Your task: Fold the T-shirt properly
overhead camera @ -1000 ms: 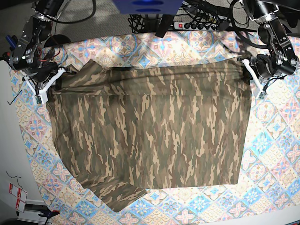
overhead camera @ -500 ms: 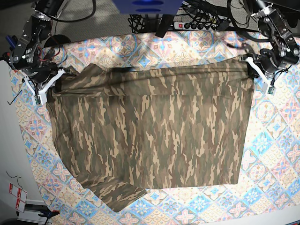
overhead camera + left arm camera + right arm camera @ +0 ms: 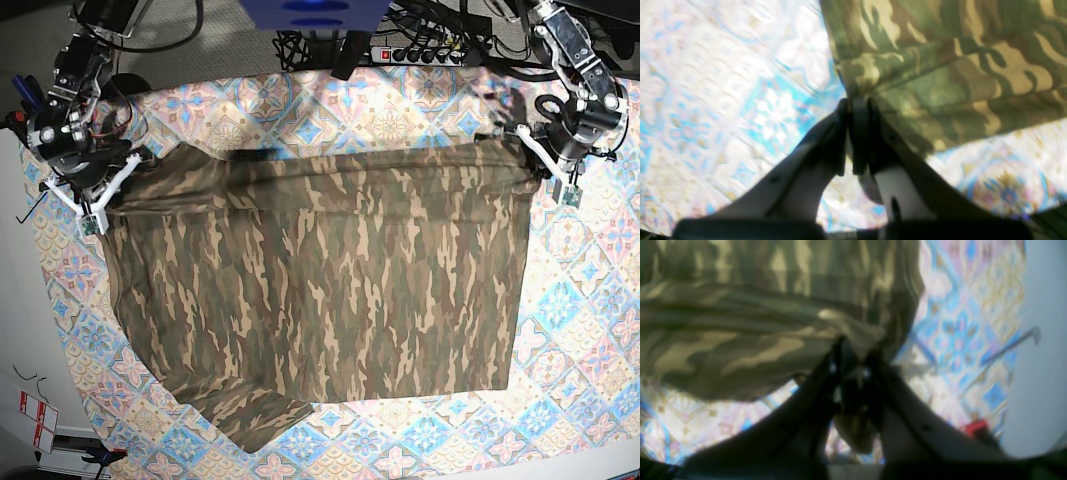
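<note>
Patterned cloth (image 3: 420, 100) underlies the T-shirt (image 3: 320, 290) — corners pinched in both jaws.

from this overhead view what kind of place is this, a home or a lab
Most likely a robotics lab workstation, not a home: two robot arms with a left gripper and right gripper pinch a T-shirt over a patterned cloth, with a power strip and cables behind.
</note>
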Robot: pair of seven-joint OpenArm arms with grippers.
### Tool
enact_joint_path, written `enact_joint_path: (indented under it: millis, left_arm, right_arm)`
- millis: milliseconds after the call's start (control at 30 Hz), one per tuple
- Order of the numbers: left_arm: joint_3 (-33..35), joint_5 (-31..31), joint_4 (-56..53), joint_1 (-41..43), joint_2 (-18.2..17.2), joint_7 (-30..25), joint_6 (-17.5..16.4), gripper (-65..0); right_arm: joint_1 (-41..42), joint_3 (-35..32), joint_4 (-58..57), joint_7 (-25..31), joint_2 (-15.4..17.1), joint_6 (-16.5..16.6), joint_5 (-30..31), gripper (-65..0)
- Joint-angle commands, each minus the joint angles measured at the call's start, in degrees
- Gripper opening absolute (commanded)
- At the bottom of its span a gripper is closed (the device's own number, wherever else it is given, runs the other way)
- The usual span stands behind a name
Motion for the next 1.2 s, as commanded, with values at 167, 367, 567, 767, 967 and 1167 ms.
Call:
enact_joint_path:
  millis: [167,367,567,767,967,1167]
  left_arm:
    - [-0.1,4.6,0.2,-3.2,0.5,-0.5,0.3,-61.9]
    - [-0.3,5.8,0.2,-7.2,0.4,4.1,0.3,-61.9]
    - [0.4,6.6,0.2,-10.1,0.4,4.5,0.3,-61.9]
    - [4.1,10.1,0.2,-7.8,0.4,5.9,0.3,-61.7]
    - [4.1,9.6,0.4,-2.0,0.5,5.9,0.3,-56.4]
    - [3.8,9.4,0.4,3.3,0.5,5.9,0.3,-34.1]
  right_arm:
    - [2.8,-2.5,0.6,0.7,-1.8,-0.4,-3.3,-64.8]
    - [3.7,-3.5,0.5,0.6,-1.9,-0.4,-3.3,-64.8]
    - [6.7,-3.7,-2.4,0.2,-1.9,-0.4,-3.3,-64.8]
    - [7.2,-3.7,-4.1,0.3,-2.0,-0.4,-3.3,-64.8]
    - [7.3,-3.7,-4.4,0.3,-2.0,-0.4,-3.3,-64.8]
    - [7.3,-3.8,-4.4,0.3,-2.0,-0.4,-3.3,-64.8]
